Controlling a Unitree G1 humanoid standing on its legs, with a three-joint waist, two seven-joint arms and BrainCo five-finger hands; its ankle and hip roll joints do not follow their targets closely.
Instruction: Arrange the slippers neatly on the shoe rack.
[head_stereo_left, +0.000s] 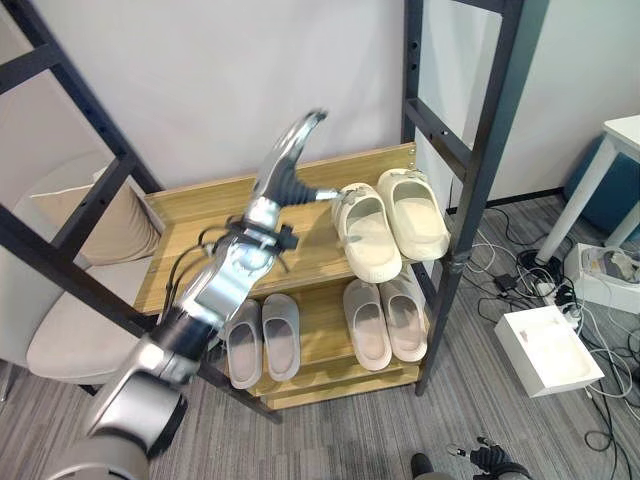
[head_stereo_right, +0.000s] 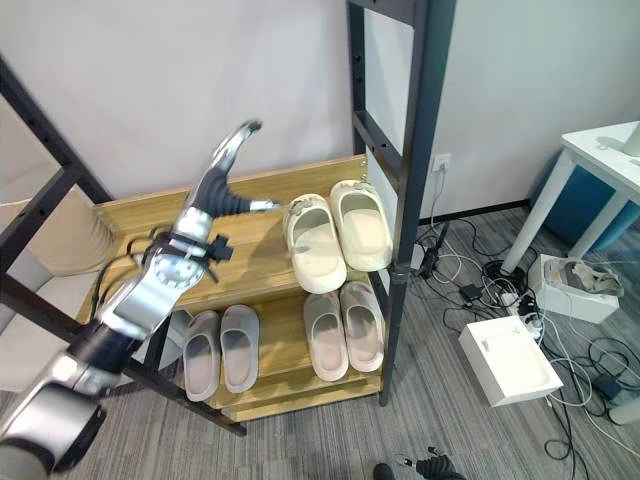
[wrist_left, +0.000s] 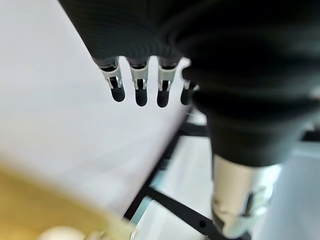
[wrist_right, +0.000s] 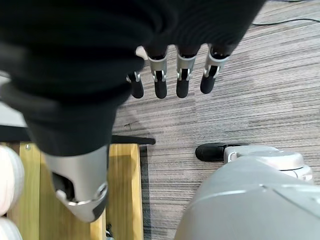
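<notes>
The left hand (head_stereo_left: 292, 160) is raised above the top shelf of the wooden shoe rack (head_stereo_left: 200, 205), fingers straight and spread, holding nothing; its thumb points toward the cream slippers (head_stereo_left: 390, 222) and ends just beside the nearer one. That cream pair sits side by side at the right end of the top shelf, toes toward the wall. On the lower shelf a grey pair (head_stereo_left: 263, 338) lies at the left and a beige pair (head_stereo_left: 385, 320) at the right, each pair side by side. The right hand (wrist_right: 170, 75) hangs over grey carpet (wrist_right: 250, 100) near the rack's lower corner, fingers straight and relaxed, empty. A black metal frame (head_stereo_left: 480, 160) stands around the rack. A white box (head_stereo_left: 548, 348) lies on the floor to the right among cables.
</notes>
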